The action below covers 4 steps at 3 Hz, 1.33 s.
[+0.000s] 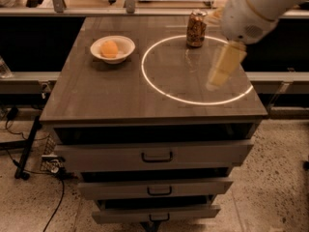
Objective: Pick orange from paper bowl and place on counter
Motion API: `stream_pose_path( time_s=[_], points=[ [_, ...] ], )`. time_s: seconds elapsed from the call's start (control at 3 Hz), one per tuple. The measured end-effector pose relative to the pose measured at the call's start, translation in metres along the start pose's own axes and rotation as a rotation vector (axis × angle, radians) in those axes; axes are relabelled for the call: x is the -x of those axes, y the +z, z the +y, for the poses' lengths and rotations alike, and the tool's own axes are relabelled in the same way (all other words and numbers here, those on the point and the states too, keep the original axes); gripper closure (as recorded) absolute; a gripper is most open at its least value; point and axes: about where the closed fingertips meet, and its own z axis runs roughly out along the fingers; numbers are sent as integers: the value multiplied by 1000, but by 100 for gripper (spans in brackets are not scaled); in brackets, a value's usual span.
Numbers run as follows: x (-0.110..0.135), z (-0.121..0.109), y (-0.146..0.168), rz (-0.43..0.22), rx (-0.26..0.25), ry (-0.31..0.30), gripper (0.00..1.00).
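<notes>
Orange (109, 48) is sitting inside the paper bowl (126, 45), near the back left corner of the counter (111, 95). A brown drink can (196, 29) is standing by the back edge, touching the glowing white circle (159, 92). The gripper (223, 67) is hanging over the right side of that circle, close to the right edge and well apart from the bowl. It is looking smeary, but it is open. The white arm (256, 8) is reaching in over the back right corner.
</notes>
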Motion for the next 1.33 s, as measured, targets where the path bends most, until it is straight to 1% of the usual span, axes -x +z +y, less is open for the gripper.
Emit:
stream_pose_path(
  time_s=[0.33, 0.67, 1.0, 1.33],
  points=[
    [40, -22, 29, -79, 13, -52, 0],
    [45, -24, 33, -96, 15, -54, 0],
    [66, -31, 46, -164, 23, -60, 0],
    [122, -61, 89, -295, 52, -38, 0]
  ],
)
